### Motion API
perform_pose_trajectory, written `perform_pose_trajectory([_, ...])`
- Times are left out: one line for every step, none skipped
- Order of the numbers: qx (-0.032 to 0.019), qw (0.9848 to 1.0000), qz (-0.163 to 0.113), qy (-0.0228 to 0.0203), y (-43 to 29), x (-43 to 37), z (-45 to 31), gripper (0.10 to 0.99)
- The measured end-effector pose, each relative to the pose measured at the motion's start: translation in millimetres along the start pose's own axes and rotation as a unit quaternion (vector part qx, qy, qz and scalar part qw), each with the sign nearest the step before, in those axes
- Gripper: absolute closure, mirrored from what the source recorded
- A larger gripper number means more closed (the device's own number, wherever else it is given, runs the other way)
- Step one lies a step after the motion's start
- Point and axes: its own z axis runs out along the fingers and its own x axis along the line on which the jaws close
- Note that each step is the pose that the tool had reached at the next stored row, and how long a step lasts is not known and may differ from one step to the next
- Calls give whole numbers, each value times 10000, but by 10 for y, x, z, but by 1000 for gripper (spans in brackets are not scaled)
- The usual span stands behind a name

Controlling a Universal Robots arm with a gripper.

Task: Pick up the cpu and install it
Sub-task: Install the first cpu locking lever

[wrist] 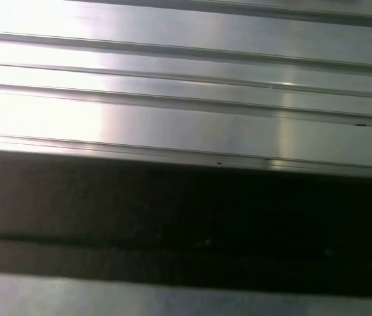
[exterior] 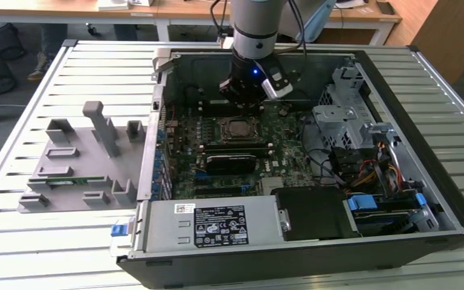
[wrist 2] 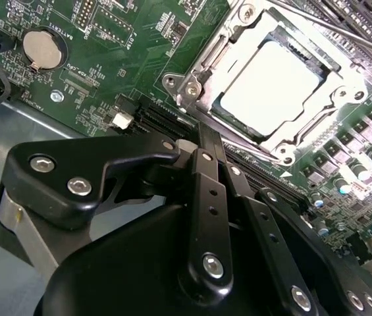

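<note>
On the left of the exterior view, a grey tray [exterior: 70,163] lies on the metal table [exterior: 22,241]. In the middle sits the big computer box [exterior: 377,60], and its lower right corner is cut off. The gripper [exterior: 243,107] hangs in the upper middle, just above the cpu [exterior: 236,128]. The gripper is shut, with nothing in it.

In the second wrist view, the black gripper [wrist 2: 202,141] hides much of the green board [wrist 2: 106,72]. The shiny cpu [wrist 2: 271,85] lies in its metal frame at the upper right.
</note>
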Motion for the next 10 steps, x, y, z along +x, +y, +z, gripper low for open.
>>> perform_pose_trajectory([0,10000,0,0,0,-2,0,980])
perform_pose_trajectory([1,10000,-1,0,0,-3,1,980])
perform_pose_trajectory([2,10000,-1,0,0,-5,3,980])
perform_pose_trajectory([4,10000,-2,-1,0,-7,7,980])
perform_pose_trajectory([8,10000,-3,0,-1,-9,11,980])
perform_pose_trajectory([13,10000,-3,1,-1,-10,14,980])
perform_pose_trajectory([18,10000,-3,1,-1,-10,18,980])
perform_pose_trajectory([25,10000,-4,1,-2,-11,22,980])
perform_pose_trajectory([36,10000,-4,2,-2,-11,26,980])
perform_pose_trajectory([46,10000,-5,3,-2,-11,30,980])
